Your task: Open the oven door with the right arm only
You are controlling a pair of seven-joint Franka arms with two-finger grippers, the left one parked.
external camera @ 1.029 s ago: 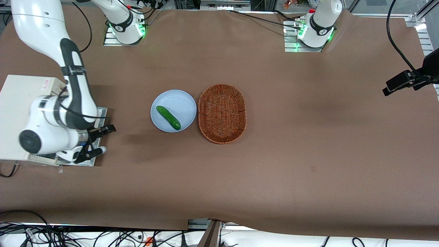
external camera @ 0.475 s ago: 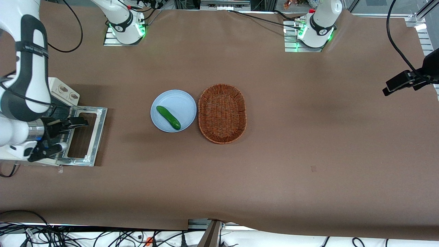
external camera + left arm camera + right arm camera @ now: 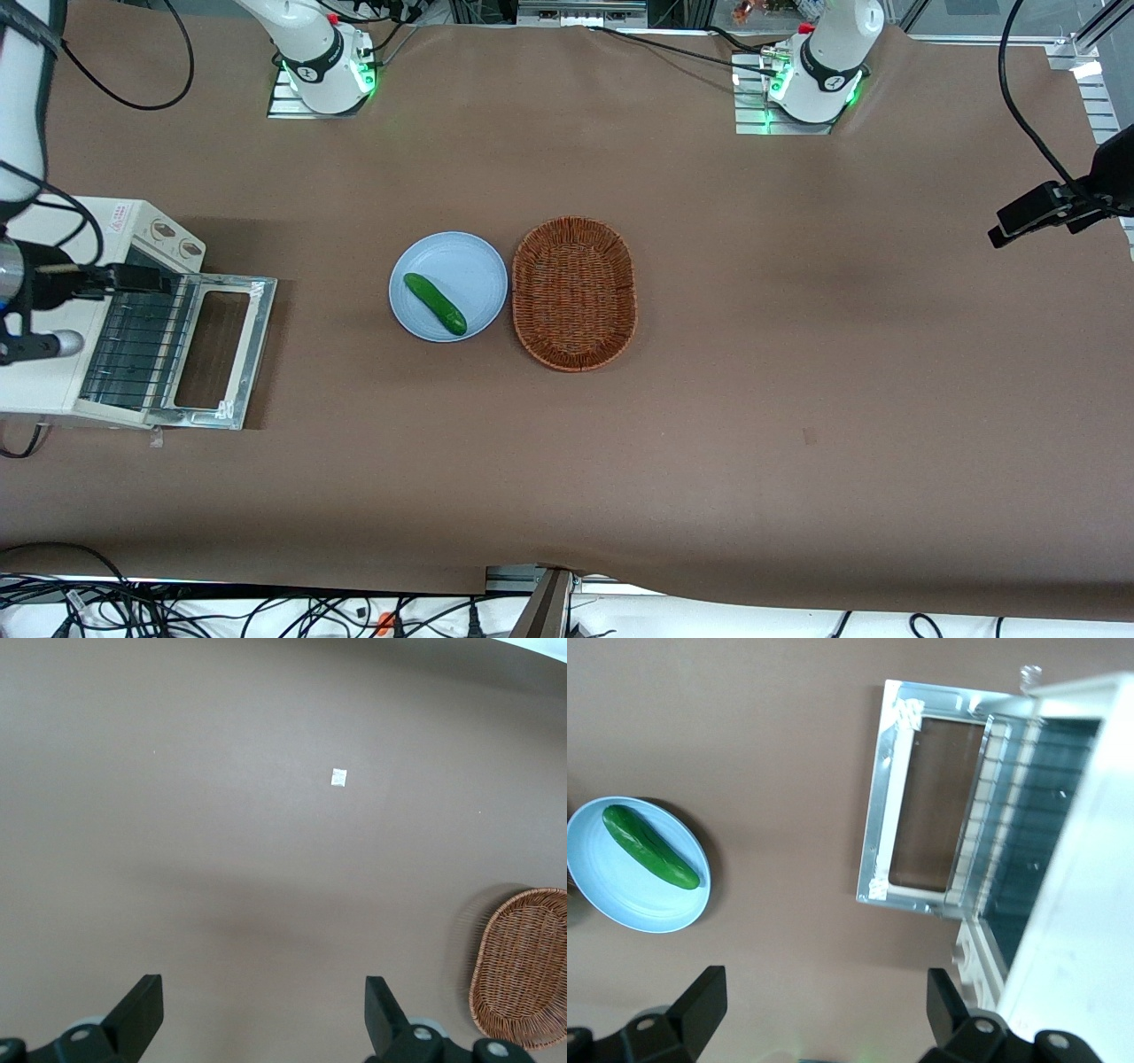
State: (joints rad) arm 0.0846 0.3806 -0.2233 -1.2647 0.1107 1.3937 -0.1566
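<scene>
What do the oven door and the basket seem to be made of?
The oven door, lying open flat under the raised open gripper, looks like shiny silver metal framing a see-through pane, probably glass. The basket looks like woven brown wicker, judging by its ribbed weave.

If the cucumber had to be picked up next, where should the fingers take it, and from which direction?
Probably at mid-length, from straight above. The cucumber lies flat and diagonal on the plate, so the fingers should close across its narrow width, turned to match its slant. The gripper, open, hangs above the oven, whose door lies flat open.
</scene>
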